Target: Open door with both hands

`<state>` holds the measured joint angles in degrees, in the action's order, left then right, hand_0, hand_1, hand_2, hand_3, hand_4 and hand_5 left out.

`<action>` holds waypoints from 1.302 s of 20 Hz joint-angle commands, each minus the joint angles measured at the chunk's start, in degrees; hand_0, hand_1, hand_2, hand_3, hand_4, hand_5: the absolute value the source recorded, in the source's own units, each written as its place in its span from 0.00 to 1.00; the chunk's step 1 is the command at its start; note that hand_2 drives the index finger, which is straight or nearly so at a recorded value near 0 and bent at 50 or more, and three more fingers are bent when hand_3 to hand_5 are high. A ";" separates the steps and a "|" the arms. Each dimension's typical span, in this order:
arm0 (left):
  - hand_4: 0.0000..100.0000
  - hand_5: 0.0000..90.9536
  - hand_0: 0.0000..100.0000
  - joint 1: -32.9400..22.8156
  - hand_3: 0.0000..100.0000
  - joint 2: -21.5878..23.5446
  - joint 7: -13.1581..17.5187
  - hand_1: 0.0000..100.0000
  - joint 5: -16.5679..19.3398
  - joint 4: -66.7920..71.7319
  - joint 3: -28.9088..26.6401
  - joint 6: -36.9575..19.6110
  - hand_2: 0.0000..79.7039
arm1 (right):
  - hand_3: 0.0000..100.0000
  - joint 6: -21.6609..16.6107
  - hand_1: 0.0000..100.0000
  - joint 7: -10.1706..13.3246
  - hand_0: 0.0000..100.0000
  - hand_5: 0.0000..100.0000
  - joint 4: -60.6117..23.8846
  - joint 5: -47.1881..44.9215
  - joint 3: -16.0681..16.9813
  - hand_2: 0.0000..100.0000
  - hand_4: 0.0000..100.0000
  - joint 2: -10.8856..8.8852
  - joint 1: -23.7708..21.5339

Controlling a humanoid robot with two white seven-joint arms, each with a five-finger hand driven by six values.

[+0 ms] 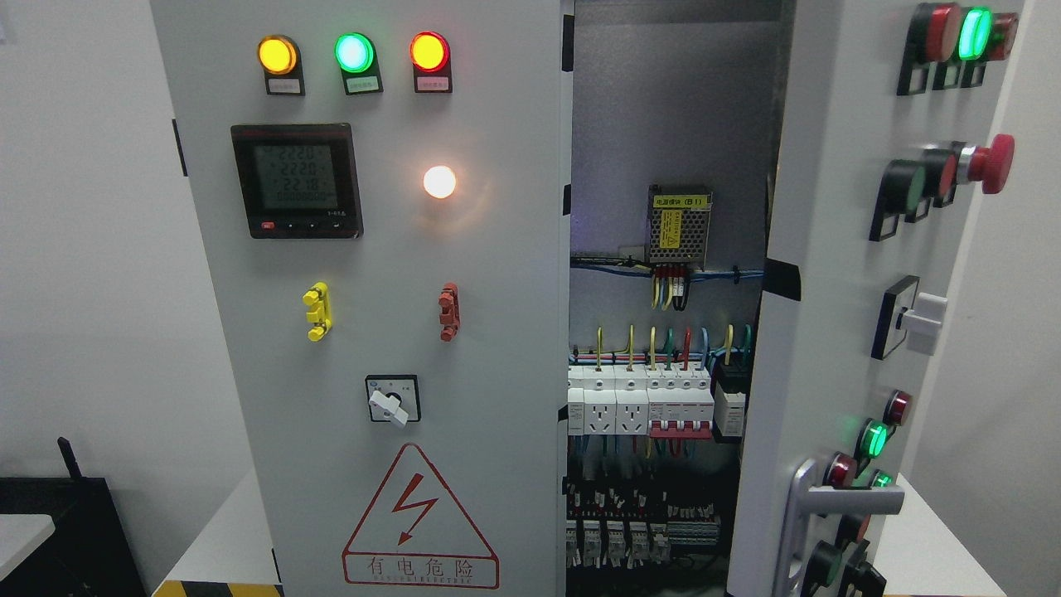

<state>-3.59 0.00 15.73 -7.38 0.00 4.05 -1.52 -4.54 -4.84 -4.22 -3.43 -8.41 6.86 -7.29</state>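
A: Okay, head view only. Where's the door?

B: Right door (837, 274) of the grey electrical cabinet (390, 249) stands swung open, seen nearly edge-on at the picture's right. Its silver lever handle (837, 506) sits low on the door, pointing right.

A: And the left door?

B: Left door (497, 332) is closed, facing the camera. Top row has three lit lamps: amber (277, 55), green (355, 52), red-orange (429, 51). Below them, a digital meter (296, 180) with lit digits, and a glowing white lamp (439, 182) to its right. Then a yellow clip (317, 311), a red clip (449, 311), a rotary switch (393, 400), and a red lightning warning triangle (419, 518) at the bottom.

A: Inside the cabinet?

B: Between the doors the interior shows: a power supply with a yellow label (680, 225) up high, coloured wires under it, a row of white breakers and sockets (638, 402) in the middle, more terminals below.

A: On the open door?

B: Buttons and lamps in a column, including a lit green lamp (975, 33) at top, a red mushroom button (990, 163), a white selector knob (920, 319), and smaller green and red lamps near the handle.

A: Hands? Fingers?

B: Neither robot hand is in frame, so the state of the fingers can't be told. Nothing touches the handle.

A: Anything else?

B: White bench (215, 547) under the cabinet, black object (66, 514) at lower left.
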 commanded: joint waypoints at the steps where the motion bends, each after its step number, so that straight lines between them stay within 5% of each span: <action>1: 0.00 0.00 0.00 -0.01 0.00 -1.93 0.00 0.00 0.00 -1.32 0.00 -0.06 0.00 | 0.00 -0.03 0.00 0.01 0.38 0.00 0.00 0.00 -0.02 0.00 0.00 0.00 0.00; 26: 0.00 0.00 0.00 -0.53 0.00 -1.41 0.18 0.00 0.17 -4.37 0.61 -0.06 0.00 | 0.00 -0.03 0.00 0.01 0.38 0.00 0.00 0.00 -0.02 0.00 0.00 0.00 0.00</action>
<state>-3.67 0.00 15.60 -7.39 -0.38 4.08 -1.56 -4.54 -4.84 -4.22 -3.43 -8.40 6.86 -7.29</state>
